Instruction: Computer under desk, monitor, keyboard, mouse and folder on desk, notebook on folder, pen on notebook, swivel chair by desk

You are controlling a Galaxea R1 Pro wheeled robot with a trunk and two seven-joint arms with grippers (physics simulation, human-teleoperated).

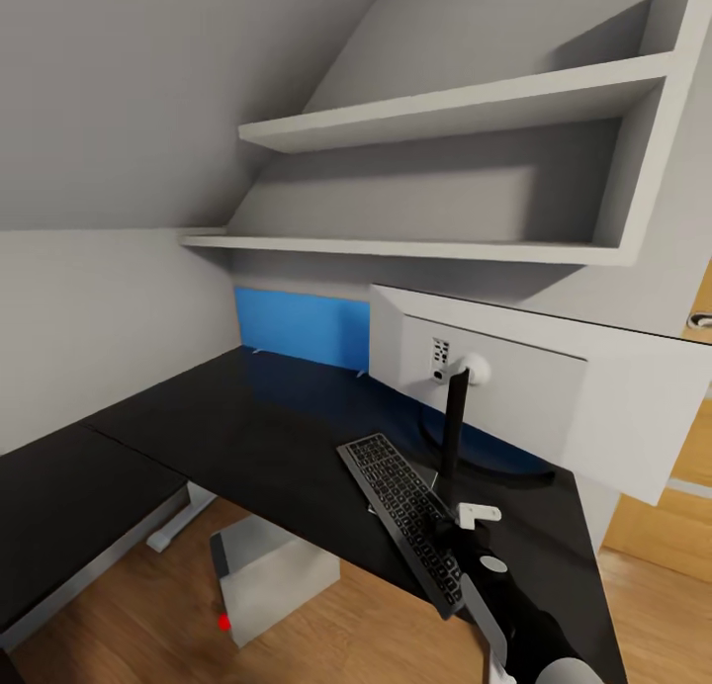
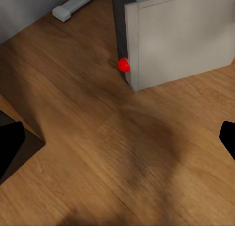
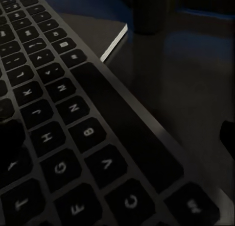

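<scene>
I am working the keyboard [image 1: 407,518], which lies at about 5 o'clock in the head view, on the desk [image 1: 247,422] in front of the monitor's [image 1: 539,392] black stand. The monitor stands on the desk with its white back turned to me. The keyboard is skewed, its near end overhanging the desk's front edge. The computer [image 1: 272,575] sits on the wood floor under the desk at about 7 o'clock, red light showing.

My right gripper [image 1: 465,534] is down at the keyboard's near end. In the right wrist view the keys fill the foreground; one dark finger [image 3: 10,145] lies over them and the other sits off the far side, so the jaws look wide, straddling the board rather than clamping it. I judge it is not gripped. The left gripper [image 2: 117,142] hangs over bare floor near the computer, fingertips far apart, holding nothing.

To do this step well, I would close across the keyboard's narrow width, keep it flat, and slide it fully onto the desktop toward 12 o'clock until it lies square beside the monitor's base. The overhang is the risk: a push off-centre could tip it off the edge. I should leave bare desk beside it for the mouse.
</scene>
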